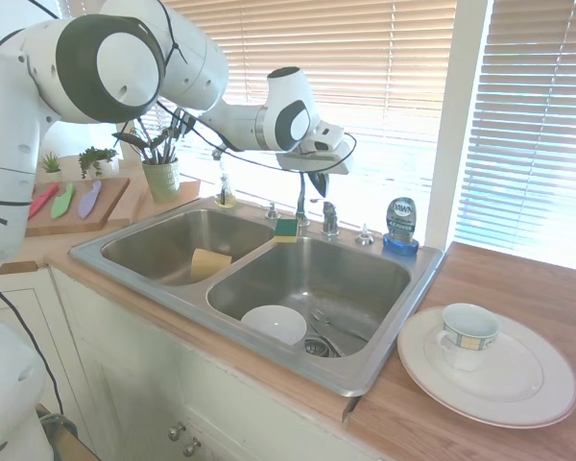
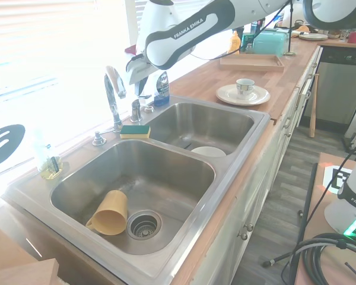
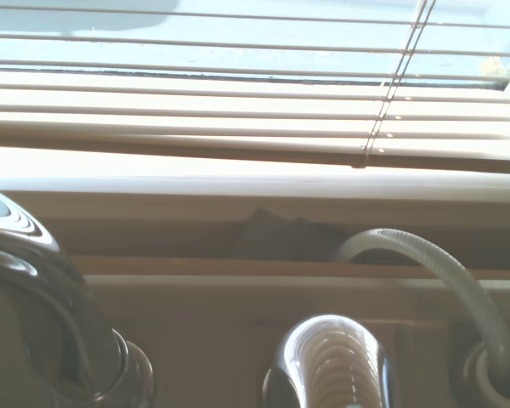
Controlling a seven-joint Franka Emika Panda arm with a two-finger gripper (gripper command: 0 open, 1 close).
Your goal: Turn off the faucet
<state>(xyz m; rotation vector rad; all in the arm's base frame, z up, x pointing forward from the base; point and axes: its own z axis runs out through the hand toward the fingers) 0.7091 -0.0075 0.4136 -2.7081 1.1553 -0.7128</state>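
The faucet has a thin arched gooseneck spout (image 1: 300,204) (image 2: 111,100) behind the divider between the two basins. Its short chrome lever handle (image 1: 330,219) (image 2: 136,111) stands on a post next to the spout. My gripper (image 1: 318,190) (image 2: 134,82) hangs pointing down just above the handle and spout, apart from both. In the wrist view the handle's rounded chrome top (image 3: 327,367) fills the lower middle. The spout's dark curved base (image 3: 64,331) shows beside it, with window blinds behind. I cannot make out any running water.
A green-yellow sponge (image 1: 287,229) lies on the sink rim (image 1: 384,370) by the spout, with a small chrome cap (image 1: 365,235) and a blue-labelled soap bottle (image 1: 401,225) further along. A yellow cup (image 1: 209,261) and white bowl (image 1: 274,324) lie in the basins. A plate with a mug (image 1: 468,334) sits on the counter.
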